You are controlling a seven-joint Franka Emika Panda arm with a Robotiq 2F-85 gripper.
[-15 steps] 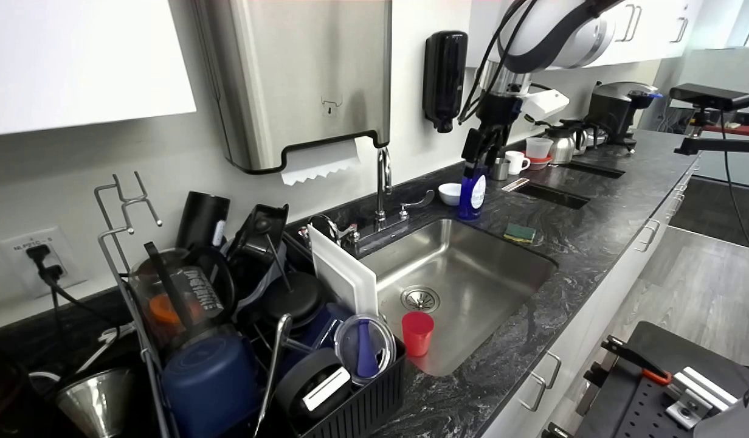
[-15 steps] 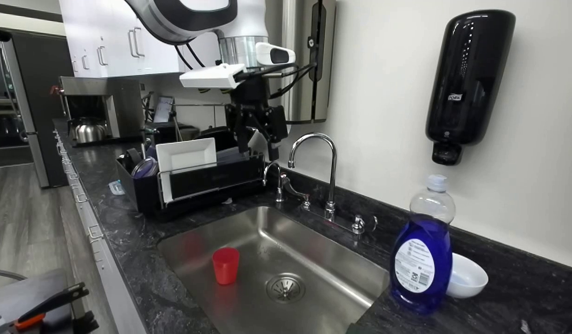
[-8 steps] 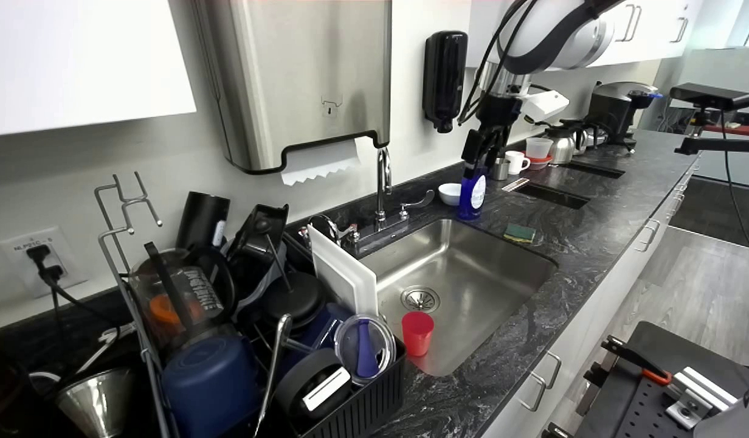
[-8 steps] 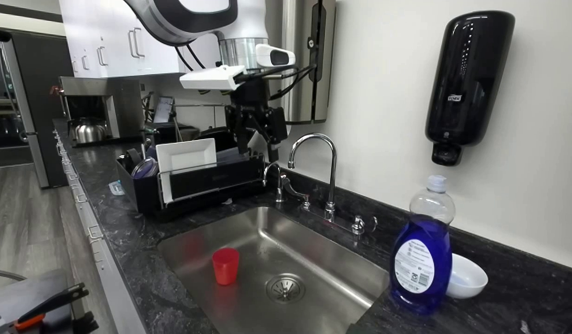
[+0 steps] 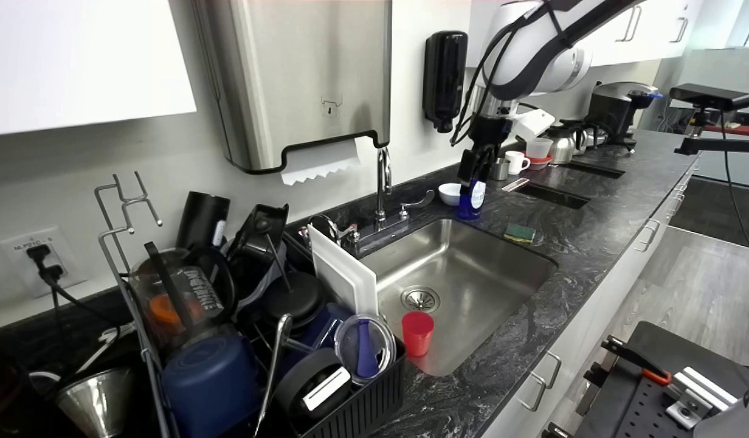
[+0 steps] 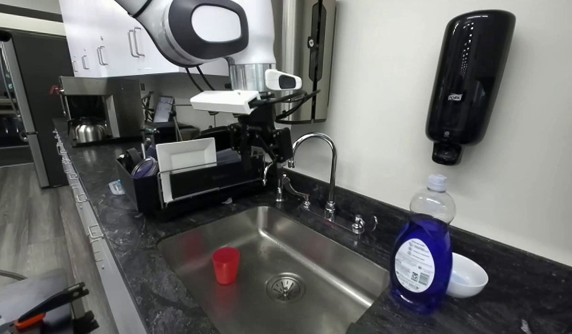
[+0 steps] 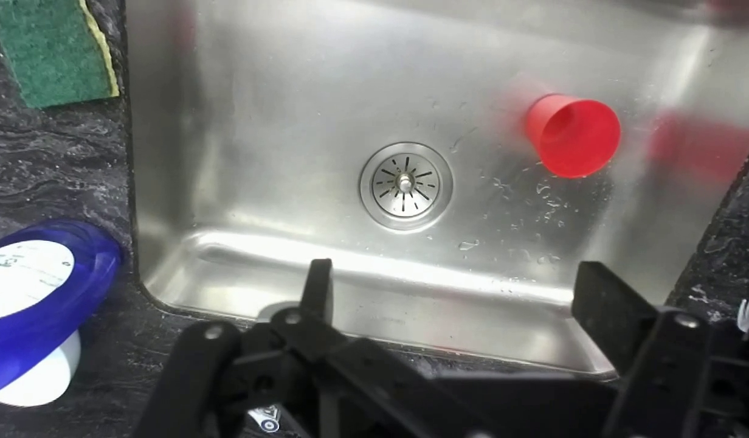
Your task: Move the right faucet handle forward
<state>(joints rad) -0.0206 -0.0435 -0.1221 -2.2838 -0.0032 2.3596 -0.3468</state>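
Dark counter (image 6: pixel 527 287) w/ sink (image 6: pixel 332 264) in an exterior view; right faucet handle (image 6: pixel 358 225) near blue soap btl (image 6: pixel 420 264). In an exterior view, handle's btwn spout (image 5: pixel 380 182) & white bowl (image 5: pixel 450 193). Wrist view: gripper (image 7: pixel 452 267) spread wide; handle maybe peeks out behind.

We have open air above the sink (image 6: pixel 309 246) — a red cup (image 6: pixel 225 266) stands inside it. At the right handle (image 6: pixel 358 225) we get tighter room: tall spout (image 6: pixel 333 181) on one side, soap bottle (image 6: pixel 423 260) on the other — wall (image 6: pixel 379 116) behind.
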